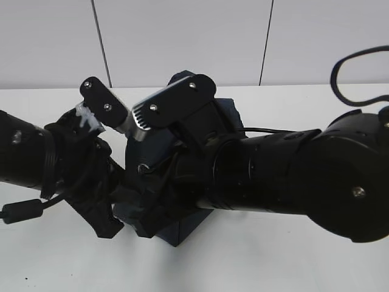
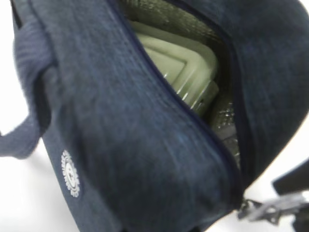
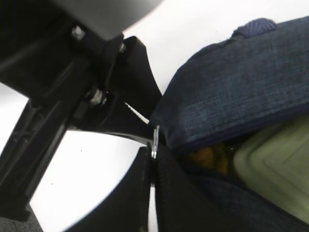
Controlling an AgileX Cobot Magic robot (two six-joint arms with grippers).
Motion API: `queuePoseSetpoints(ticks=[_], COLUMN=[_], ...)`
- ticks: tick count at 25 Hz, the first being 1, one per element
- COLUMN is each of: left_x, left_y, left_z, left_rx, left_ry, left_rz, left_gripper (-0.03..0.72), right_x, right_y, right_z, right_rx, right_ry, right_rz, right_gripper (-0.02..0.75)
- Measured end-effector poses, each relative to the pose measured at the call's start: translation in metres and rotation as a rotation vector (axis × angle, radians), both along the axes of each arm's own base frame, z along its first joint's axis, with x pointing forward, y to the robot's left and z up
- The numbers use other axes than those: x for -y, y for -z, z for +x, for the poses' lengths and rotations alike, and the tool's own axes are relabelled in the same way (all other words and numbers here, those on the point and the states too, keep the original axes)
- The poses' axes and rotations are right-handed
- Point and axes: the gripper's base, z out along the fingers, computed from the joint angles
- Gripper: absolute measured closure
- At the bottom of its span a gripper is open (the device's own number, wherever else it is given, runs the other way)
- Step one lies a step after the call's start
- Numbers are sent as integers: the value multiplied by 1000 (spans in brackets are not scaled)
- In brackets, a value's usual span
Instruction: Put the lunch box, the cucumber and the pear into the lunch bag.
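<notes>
Right gripper (image 3: 153, 145) clamped on metal ring pull (image 3: 155, 141) at end of lunch bag (image 2: 145, 145). Left gripper (image 1: 112, 210) pressed against bag, jaw state impossible to tell. Inside half-open zipper: lunch box (image 2: 186, 67), sage lid up, beside pear (image 3: 207, 157).

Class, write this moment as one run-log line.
lunch bag: partly open | lunch box: inside | pear: inside | cucumber: unseen | right gripper: shut on ring pull | left gripper: against bag

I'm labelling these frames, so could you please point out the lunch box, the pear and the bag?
lunch box (image 2: 181, 63), left wrist view, green lid.
pear (image 3: 206, 155), right wrist view, orange skin inside opening.
bag (image 2: 120, 130), left wrist view, outer fabric.
</notes>
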Motion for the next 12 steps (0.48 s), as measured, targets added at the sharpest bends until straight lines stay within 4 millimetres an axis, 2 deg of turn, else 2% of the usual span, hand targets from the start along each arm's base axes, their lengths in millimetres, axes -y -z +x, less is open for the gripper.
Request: queuePoseSetpoints(ticks=[2, 4, 9, 12], left_x=[1, 2, 2, 3], left_y=[0, 0, 0, 0], left_z=[1, 1, 0, -1], left_rx=[-2, -4, -29, -49], left_ry=[-19, -32, -44, -45], left_rz=[-16, -31, -50, -56], left_gripper=[650, 687, 694, 696], right_x=[0, 0, 0, 6], right_y=[0, 0, -4, -12], right_z=[0, 0, 3, 16], right_rx=[-3, -5, -4, -18], right_ry=[-1, -1, 5, 51], right_rz=[-2, -4, 0, 17], right_gripper=[732, 732, 732, 732])
